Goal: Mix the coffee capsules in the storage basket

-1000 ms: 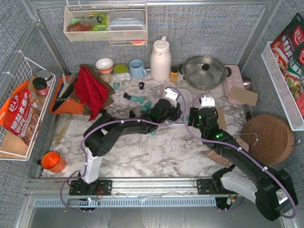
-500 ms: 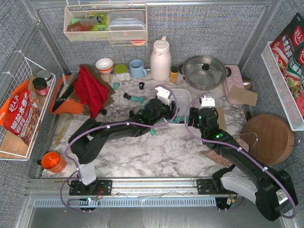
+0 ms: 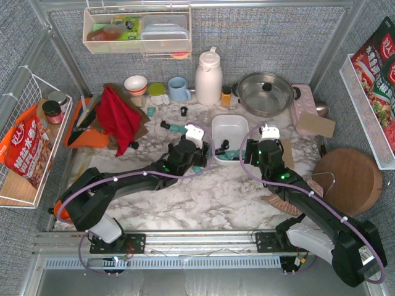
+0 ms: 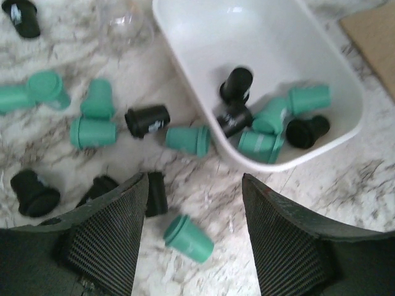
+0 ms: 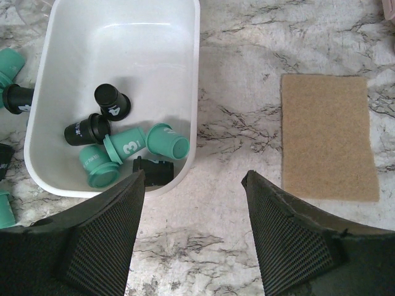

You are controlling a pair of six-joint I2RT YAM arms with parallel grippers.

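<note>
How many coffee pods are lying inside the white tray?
6, all bunched at the white tray's near end: three black pods, three teal pods. None looks hidden.

Left pincer drawn back left off storage basket, jaws now wider

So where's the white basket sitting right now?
In the top view, the basket sits mid-table toward the back, just in front of the steel pan and white jug, with loose capsules lying to its left.
</note>
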